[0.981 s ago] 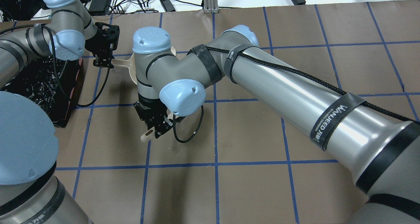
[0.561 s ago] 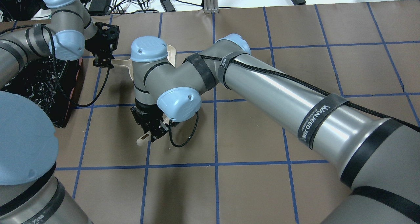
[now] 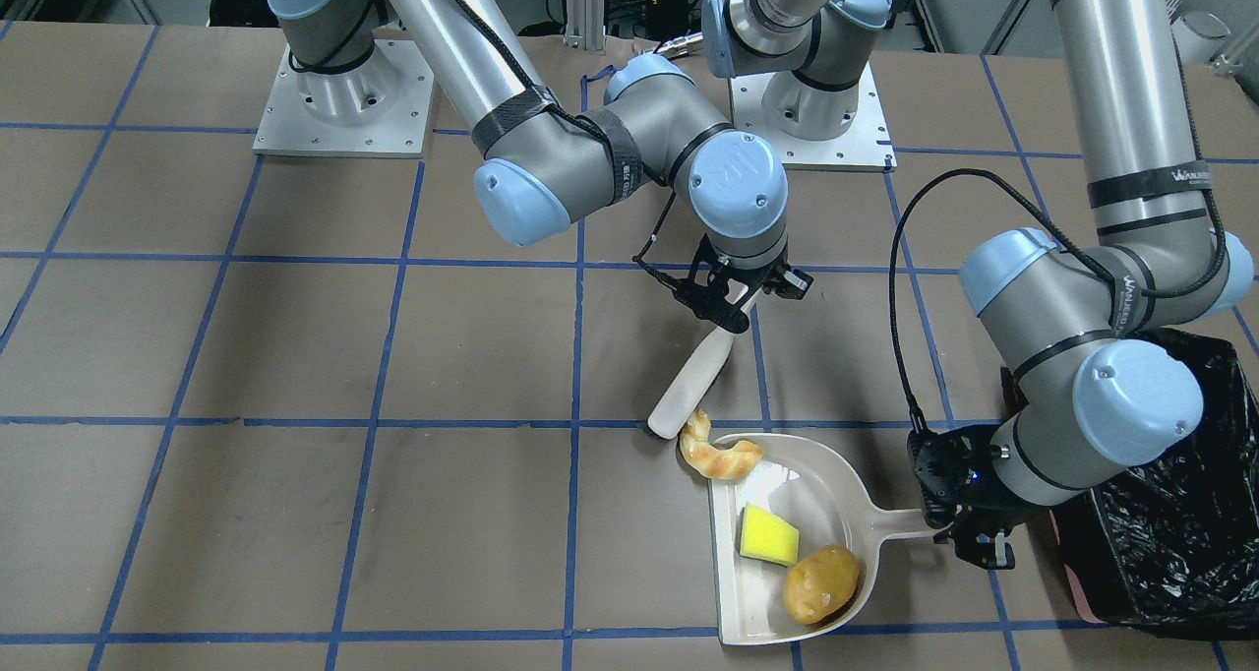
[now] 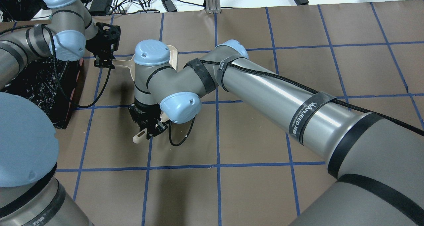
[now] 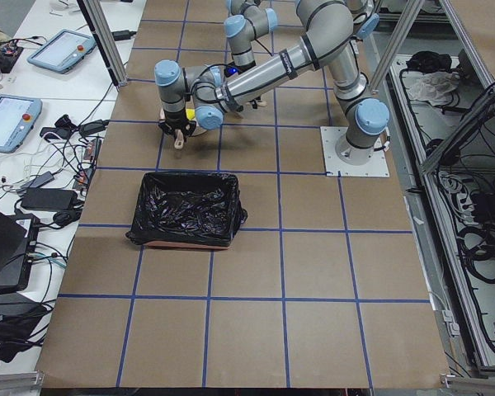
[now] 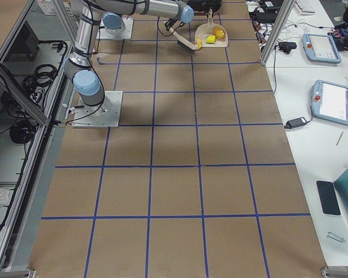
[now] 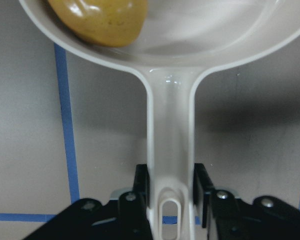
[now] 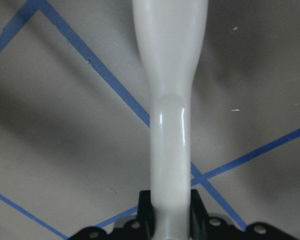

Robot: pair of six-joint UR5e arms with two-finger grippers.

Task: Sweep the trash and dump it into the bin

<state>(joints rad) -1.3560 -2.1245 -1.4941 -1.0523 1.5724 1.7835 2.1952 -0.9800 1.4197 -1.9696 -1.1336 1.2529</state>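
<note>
1. On the brown gridded worktop [image 3: 295, 356], the black-lined bin [image 3: 1170, 523] stands beside the left arm.
2. The right claw [image 3: 733, 297], pinching the brush [image 3: 693, 381], has slid toward the dustpan [image 3: 836, 484], whose handle the left claw [image 3: 959, 528] pinches.
3. The sponge [image 3: 768, 535] and potato lump [image 3: 821, 582] lie inside the pan, and the crust [image 3: 718, 455] straddles its lip. Sweeping looks nearly finished, with dumping not yet done.

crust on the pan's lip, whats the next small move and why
Probably push the brush a little toward the dustpan. The crust straddles its lip, part of it on the table, while the sponge and potato lie inside. The brush tip, in the right gripper, sits beside the crust's outer end; the left gripper holds the pan handle.
</note>
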